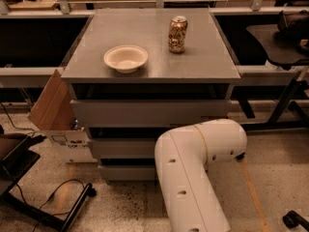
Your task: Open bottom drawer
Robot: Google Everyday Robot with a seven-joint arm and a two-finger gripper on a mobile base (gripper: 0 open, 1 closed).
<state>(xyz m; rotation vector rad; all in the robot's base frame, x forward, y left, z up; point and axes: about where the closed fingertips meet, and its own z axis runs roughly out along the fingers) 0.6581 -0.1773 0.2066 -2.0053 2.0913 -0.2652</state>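
The grey cabinet (149,69) has three flat, handleless drawer fronts. The bottom drawer (126,172) is the lowest and narrowest front, just above the floor, and it looks shut. Its right end is hidden behind my white arm (193,173), which rises from the bottom edge and bends at an elbow in front of the cabinet's lower right. The middle front (123,148) and the tall top front (145,112) are shut too. My gripper is not in view; only arm links show.
A white bowl (125,58) and a drink can (177,34) stand on the cabinet top. A cardboard box (55,115) leans at the cabinet's left. A black stand and cable (43,202) lie on the floor at left. Table legs (285,105) stand at right.
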